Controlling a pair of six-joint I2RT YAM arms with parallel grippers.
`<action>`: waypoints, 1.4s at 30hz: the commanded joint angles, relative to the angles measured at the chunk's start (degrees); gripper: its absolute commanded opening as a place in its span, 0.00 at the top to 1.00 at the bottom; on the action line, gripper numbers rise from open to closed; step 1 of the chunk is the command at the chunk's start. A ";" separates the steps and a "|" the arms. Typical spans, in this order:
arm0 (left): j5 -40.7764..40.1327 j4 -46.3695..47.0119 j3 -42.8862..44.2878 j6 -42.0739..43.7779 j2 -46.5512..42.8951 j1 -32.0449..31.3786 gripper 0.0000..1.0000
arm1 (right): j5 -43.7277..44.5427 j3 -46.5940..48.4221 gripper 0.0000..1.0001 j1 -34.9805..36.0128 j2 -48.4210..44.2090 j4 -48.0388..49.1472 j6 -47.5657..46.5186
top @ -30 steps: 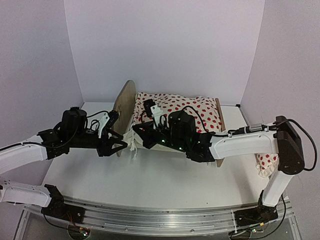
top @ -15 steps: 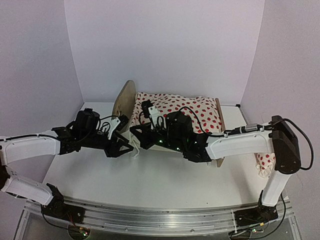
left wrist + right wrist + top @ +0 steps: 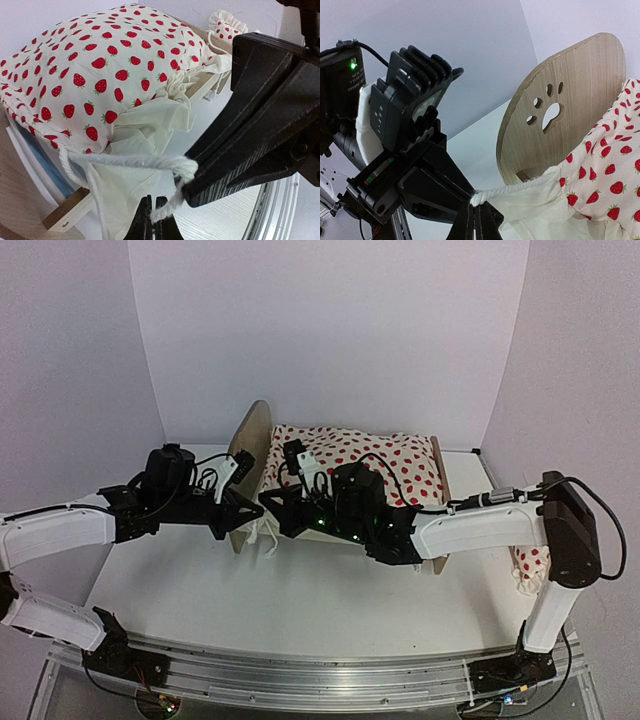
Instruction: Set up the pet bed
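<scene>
The pet bed stands mid-table, with its paw-print headboard on the left. A cream strawberry-print duvet lies bunched over it, and a sliver of blue mattress shows beneath. A white cord runs out of the duvet's near-left corner. Both grippers meet there, tip to tip. My left gripper is shut on the cord's loose end. Beside it, my right gripper is shut on the cord's knot, and its black fingers fill the right of the left wrist view.
A small red-dotted ruffled pillow lies on the table at the far right, behind the right arm's upright link. The low footboard closes the bed's right end. White walls enclose the table at the back and on both sides.
My left gripper has moved right to the bed's near-left corner and gone from open to shut on the cord. The right gripper has kept its hold and shifted slightly left.
</scene>
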 commanded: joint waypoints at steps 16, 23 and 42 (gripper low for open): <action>-20.69 4.16 8.95 26.23 2.55 4.36 1.00 | 6.94 -3.91 0.82 -1.05 -0.16 1.87 -1.60; -13.01 11.16 9.43 27.55 8.56 4.41 1.00 | 7.17 -5.40 0.78 -1.13 -1.16 0.97 -1.34; -17.92 18.99 2.42 27.05 17.37 5.63 1.00 | 6.71 -9.30 0.79 -1.12 -5.05 0.96 -0.61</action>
